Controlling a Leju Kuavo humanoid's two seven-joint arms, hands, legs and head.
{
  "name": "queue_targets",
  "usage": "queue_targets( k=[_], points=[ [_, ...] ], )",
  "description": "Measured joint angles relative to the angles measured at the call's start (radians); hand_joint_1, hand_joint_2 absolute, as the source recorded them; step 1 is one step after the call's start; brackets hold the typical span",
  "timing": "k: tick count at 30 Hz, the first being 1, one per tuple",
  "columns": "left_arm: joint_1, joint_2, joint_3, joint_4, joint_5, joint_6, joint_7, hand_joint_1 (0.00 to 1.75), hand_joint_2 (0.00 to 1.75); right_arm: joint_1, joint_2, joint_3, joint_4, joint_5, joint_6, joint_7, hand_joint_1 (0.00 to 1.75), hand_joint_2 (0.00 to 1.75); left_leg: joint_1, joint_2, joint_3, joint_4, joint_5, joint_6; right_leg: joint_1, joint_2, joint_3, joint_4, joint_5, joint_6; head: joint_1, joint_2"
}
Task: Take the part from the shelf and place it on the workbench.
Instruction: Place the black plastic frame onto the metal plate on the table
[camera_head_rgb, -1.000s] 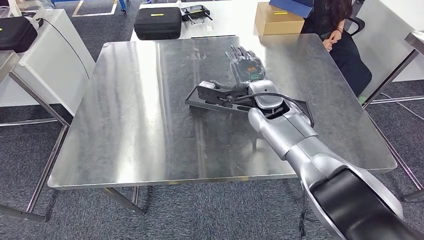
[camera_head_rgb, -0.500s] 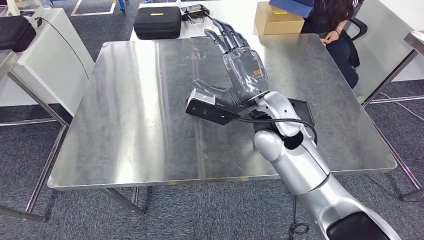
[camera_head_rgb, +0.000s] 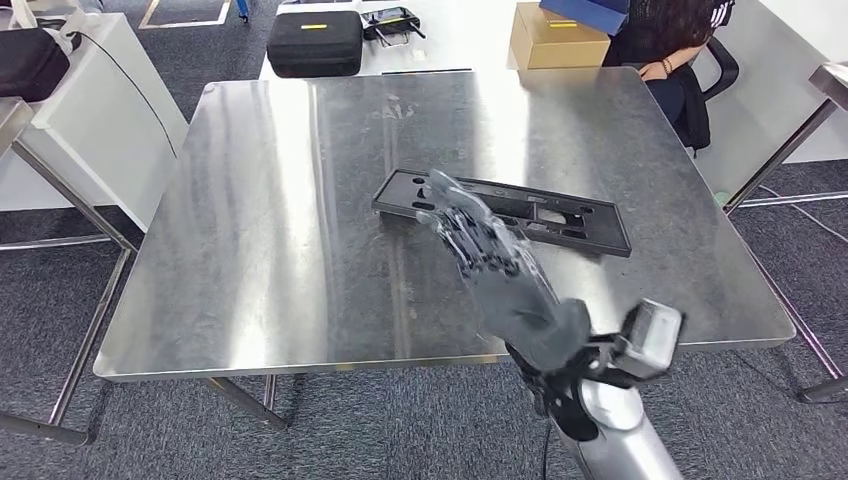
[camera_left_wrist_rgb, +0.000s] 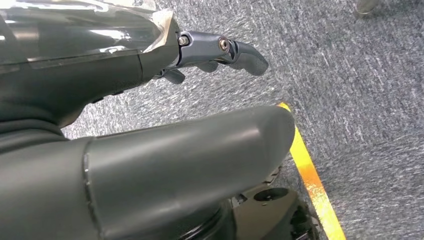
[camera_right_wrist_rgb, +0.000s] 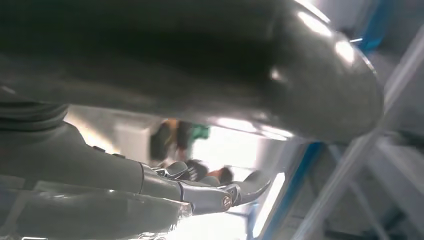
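The part (camera_head_rgb: 520, 205), a long flat black plastic frame with cut-outs, lies flat on the steel workbench (camera_head_rgb: 280, 250), right of centre. My right hand (camera_head_rgb: 500, 275) hovers nearer me, above the bench's front edge, with its fingers stretched out and spread and nothing in them; it does not touch the part. In the right wrist view the same hand (camera_right_wrist_rgb: 150, 190) shows empty, fingers extended. My left hand (camera_left_wrist_rgb: 125, 165) hangs over the carpet, its thumb and fingers apart and holding nothing.
A black case (camera_head_rgb: 315, 43) and a cardboard box (camera_head_rgb: 555, 40) sit on the white table behind the bench. A person (camera_head_rgb: 680, 60) sits at the back right. Another metal table edge (camera_head_rgb: 830, 80) stands at the right. Yellow floor tape (camera_left_wrist_rgb: 310, 180) runs below my left hand.
My right hand has let go of the part, lifted off it and drawn back toward me over the front edge. The part now lies alone on the bench.
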Motion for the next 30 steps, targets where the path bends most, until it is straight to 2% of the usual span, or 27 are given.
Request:
queue_targets(
  k=[4,6,7,8,10,11,12,13,15,16,17,18,19,21,23,25,26,27,28,29,30],
  points=[
    [0.001,0.002,0.015,0.0,0.013,-0.004,-0.007,0.0,0.0,0.113,-0.01,-0.023,-0.1,-0.014,0.051,-0.005,0.0,0.0,-0.003,0.001,0.001,0.004,-0.005,0.018,-0.007,0.001,0.007,-0.008,0.004,0.006,-0.001,0.0],
    [0.001,0.002,0.018,0.0,0.018,-0.006,-0.014,0.0,0.0,0.144,-0.012,-0.028,-0.126,-0.014,0.068,-0.006,0.0,0.0,0.002,0.005,0.015,-0.015,0.011,0.029,-0.004,0.001,0.009,-0.009,0.003,0.013,0.0,0.0],
    [0.001,0.001,0.02,0.0,0.02,-0.006,-0.017,0.0,0.0,0.153,-0.013,-0.03,-0.133,-0.014,0.073,-0.006,0.0,0.0,0.006,0.007,0.022,-0.026,0.021,0.034,-0.002,0.001,0.003,0.008,-0.008,0.014,0.001,0.0],
    [0.001,0.001,0.021,0.0,0.022,-0.006,-0.018,0.0,0.0,0.161,-0.014,-0.032,-0.137,-0.014,0.077,-0.007,0.0,0.0,0.009,0.009,0.028,-0.036,0.028,0.038,0.0,0.0,-0.012,0.044,-0.029,0.011,0.003,0.0],
    [0.001,0.001,0.024,0.0,0.026,-0.007,-0.018,0.0,0.0,0.175,-0.016,-0.034,-0.14,-0.015,0.083,-0.007,0.0,0.0,0.009,0.013,0.029,-0.04,0.032,0.041,0.0,-0.001,-0.064,0.172,-0.085,0.005,0.006,0.0],
    [0.002,0.001,0.025,0.0,0.026,-0.008,-0.018,0.0,0.0,0.182,-0.018,-0.035,-0.14,-0.017,0.087,-0.007,0.0,0.0,0.009,0.013,0.028,-0.039,0.032,0.04,-0.001,-0.001,-0.087,0.23,-0.104,0.007,0.007,0.0],
    [0.002,0.001,0.026,0.0,0.026,-0.012,-0.018,0.0,0.0,0.187,-0.019,-0.036,-0.14,-0.02,0.092,-0.007,0.0,0.0,0.01,0.014,0.028,-0.038,0.031,0.04,-0.003,-0.002,-0.097,0.259,-0.109,0.013,0.006,0.0],
    [0.002,0.001,0.026,0.0,0.026,-0.015,-0.017,0.0,0.0,0.19,-0.019,-0.036,-0.14,-0.023,0.098,-0.006,0.0,0.0,0.012,0.015,0.028,-0.037,0.03,0.038,-0.007,-0.003,-0.087,0.248,-0.098,0.023,0.007,0.0],
    [0.002,0.002,0.026,0.0,0.026,-0.02,-0.017,0.0,0.0,0.192,-0.02,-0.037,-0.14,-0.027,0.105,-0.005,0.0,0.0,0.017,0.014,0.027,-0.026,0.024,0.027,-0.016,-0.007,-0.021,0.13,-0.056,0.049,0.007,0.0],
    [0.002,0.004,0.027,0.0,0.027,-0.02,-0.017,0.0,0.0,0.192,-0.019,-0.036,-0.14,-0.028,0.108,-0.005,0.0,0.0,0.019,0.012,0.02,-0.018,0.018,0.018,-0.017,-0.007,0.014,0.073,-0.041,0.055,0.009,0.0],
    [0.002,0.006,0.029,0.0,0.027,-0.02,-0.018,0.0,0.0,0.194,-0.019,-0.037,-0.14,-0.029,0.109,-0.005,0.0,0.0,0.017,0.01,0.014,-0.007,0.013,0.009,-0.017,-0.006,0.037,0.035,-0.034,0.055,0.011,0.0],
    [0.002,0.007,0.031,0.0,0.028,-0.02,-0.018,0.0,0.0,0.195,-0.019,-0.037,-0.139,-0.029,0.11,-0.004,0.0,0.0,0.015,0.008,0.007,0.002,0.009,0.002,-0.016,-0.004,0.045,0.021,-0.037,0.048,0.012,0.0],
    [0.002,0.008,0.034,0.0,0.028,-0.019,-0.019,0.0,0.0,0.198,-0.019,-0.037,-0.138,-0.029,0.111,-0.004,0.0,0.0,0.014,0.006,0.0,0.008,0.008,-0.002,-0.014,-0.001,0.044,0.027,-0.04,0.039,0.012,0.0],
    [0.003,0.006,0.037,0.0,0.029,-0.018,-0.019,0.0,0.0,0.2,-0.018,-0.037,-0.136,-0.028,0.113,-0.002,0.0,0.0,0.017,0.005,-0.005,0.018,0.0,-0.008,-0.017,0.0,0.036,0.03,-0.043,0.023,0.008,0.0],
    [0.003,0.006,0.038,0.0,0.028,-0.018,-0.019,0.0,0.0,0.201,-0.017,-0.038,-0.134,-0.024,0.113,0.0,0.0,0.0,0.02,0.006,-0.028,0.07,-0.045,-0.014,-0.019,-0.002,0.028,0.03,-0.038,0.007,0.006,0.0],
    [0.002,0.005,0.038,0.001,0.027,-0.019,-0.019,0.0,0.0,0.203,-0.017,-0.039,-0.13,-0.02,0.109,0.003,0.0,0.0,0.02,0.006,-0.078,0.189,-0.12,-0.016,-0.014,-0.005,0.018,0.03,-0.031,-0.011,0.004,0.0],
    [0.002,0.005,0.038,0.001,0.026,-0.019,-0.019,0.0,0.0,0.205,-0.017,-0.04,-0.127,-0.018,0.106,0.005,0.0,0.0,0.02,0.006,-0.102,0.246,-0.145,-0.016,-0.01,-0.006,0.011,0.03,-0.027,-0.018,0.003,0.0],
    [0.003,0.004,0.038,0.001,0.027,-0.02,-0.019,0.0,0.0,0.208,-0.017,-0.04,-0.124,-0.015,0.103,0.006,0.0,0.0,0.02,0.006,-0.114,0.279,-0.154,-0.015,-0.006,-0.007,0.005,0.03,-0.023,-0.023,0.003,0.0],
    [0.003,0.004,0.039,0.001,0.027,-0.02,-0.019,0.0,0.0,0.21,-0.017,-0.041,-0.121,-0.011,0.101,0.007,0.0,0.0,0.02,0.006,-0.108,0.276,-0.142,-0.013,-0.003,-0.008,0.0,0.031,-0.019,-0.026,0.003,0.0],
    [0.002,0.004,0.04,0.001,0.028,-0.02,-0.019,0.0,0.0,0.212,-0.017,-0.041,-0.118,-0.007,0.097,0.007,0.0,0.0,0.02,0.006,-0.082,0.237,-0.115,-0.009,-0.001,-0.008,-0.005,0.031,-0.014,-0.027,0.003,0.0],
    [0.002,0.004,0.041,0.001,0.03,-0.019,-0.019,0.0,0.0,0.213,-0.016,-0.041,-0.116,-0.003,0.093,0.007,0.0,0.0,0.02,0.006,-0.042,0.172,-0.084,-0.003,0.0,-0.008,-0.008,0.031,-0.009,-0.026,0.003,0.0]
  ],
)
